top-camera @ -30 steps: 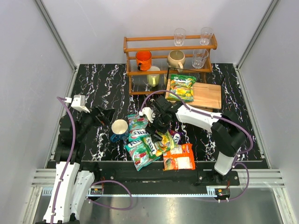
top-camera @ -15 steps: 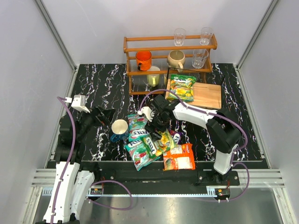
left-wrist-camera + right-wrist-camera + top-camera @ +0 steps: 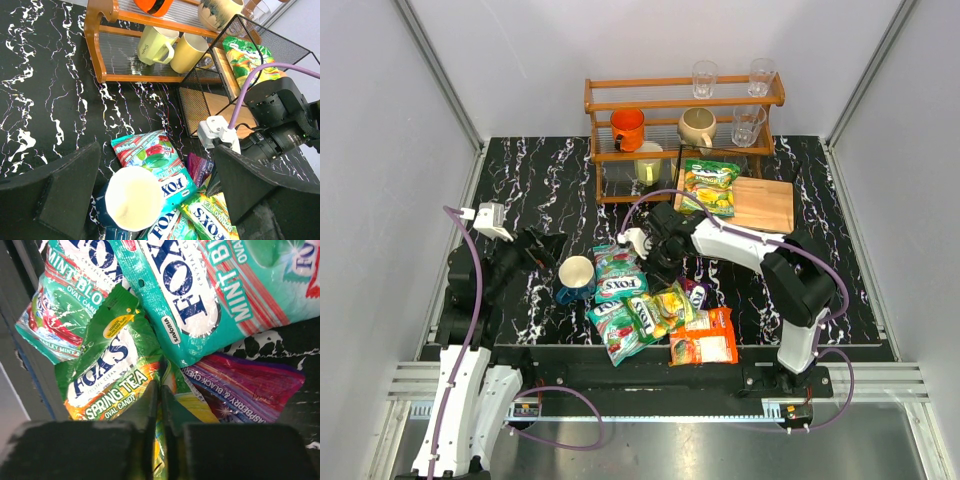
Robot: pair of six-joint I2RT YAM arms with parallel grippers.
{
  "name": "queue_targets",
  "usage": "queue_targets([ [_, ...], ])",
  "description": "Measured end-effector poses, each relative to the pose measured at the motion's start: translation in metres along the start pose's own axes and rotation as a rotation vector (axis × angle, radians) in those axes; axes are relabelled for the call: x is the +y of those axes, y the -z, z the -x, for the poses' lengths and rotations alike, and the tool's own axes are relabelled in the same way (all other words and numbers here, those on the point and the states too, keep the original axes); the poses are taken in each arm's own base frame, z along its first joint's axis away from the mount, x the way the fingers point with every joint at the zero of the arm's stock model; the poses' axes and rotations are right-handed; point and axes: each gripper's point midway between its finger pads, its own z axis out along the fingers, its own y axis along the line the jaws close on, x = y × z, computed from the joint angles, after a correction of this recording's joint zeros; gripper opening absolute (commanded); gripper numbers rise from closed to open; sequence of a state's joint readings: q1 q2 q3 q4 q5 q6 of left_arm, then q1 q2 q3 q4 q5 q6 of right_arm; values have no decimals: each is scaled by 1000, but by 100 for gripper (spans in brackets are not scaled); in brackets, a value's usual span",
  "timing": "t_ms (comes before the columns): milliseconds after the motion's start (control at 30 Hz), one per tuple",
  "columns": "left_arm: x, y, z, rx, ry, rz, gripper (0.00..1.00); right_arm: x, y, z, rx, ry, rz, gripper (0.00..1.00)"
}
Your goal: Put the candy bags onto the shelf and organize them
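Observation:
Several candy bags lie heaped at the front of the table: two teal ones (image 3: 617,272) (image 3: 613,327), a green-yellow one (image 3: 665,305), a purple one (image 3: 696,292) and an orange one (image 3: 704,337). In the right wrist view my right gripper (image 3: 161,391) is shut on a pinched fold of the green-yellow "Spring Tea" bag (image 3: 107,375), beside the purple bag (image 3: 245,385) and under a teal bag (image 3: 210,285). Another green-yellow bag (image 3: 710,186) lies on the pale wood shelf (image 3: 767,205). My left gripper (image 3: 157,165) stays open and empty at the left, above the mug.
A blue-and-cream mug (image 3: 576,279) stands just left of the pile. The orange-brown railed rack (image 3: 600,103) with cups and glasses stands at the back, next to the shelf. Grey walls close in the black marble table (image 3: 520,180).
My right gripper has shut, pinching the green-yellow bag in the pile. The left arm has not moved.

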State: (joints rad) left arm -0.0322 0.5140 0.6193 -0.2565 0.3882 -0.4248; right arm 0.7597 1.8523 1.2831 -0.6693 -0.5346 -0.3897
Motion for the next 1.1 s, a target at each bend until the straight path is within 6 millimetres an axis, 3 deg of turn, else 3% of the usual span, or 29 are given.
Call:
queue_targets([
  [333, 0, 1, -1, 5, 2, 0, 99, 3, 10, 6, -29, -120, -11, 0],
  [600, 0, 1, -3, 13, 6, 1, 99, 8, 50, 47, -244, -263, -127, 0],
  [733, 1, 1, -4, 18, 8, 3, 99, 9, 62, 54, -357, -414, -186, 0],
  [900, 1, 1, -5, 20, 10, 3, 99, 13, 49, 23, -376, -548, -237, 49],
  [933, 1, 1, -5, 20, 11, 3, 99, 16, 45, 15, -353, -541, -238, 55],
  [1100, -1, 1, -5, 22, 22, -3, 99, 10, 38, 4, -262, -368, -261, 60],
])
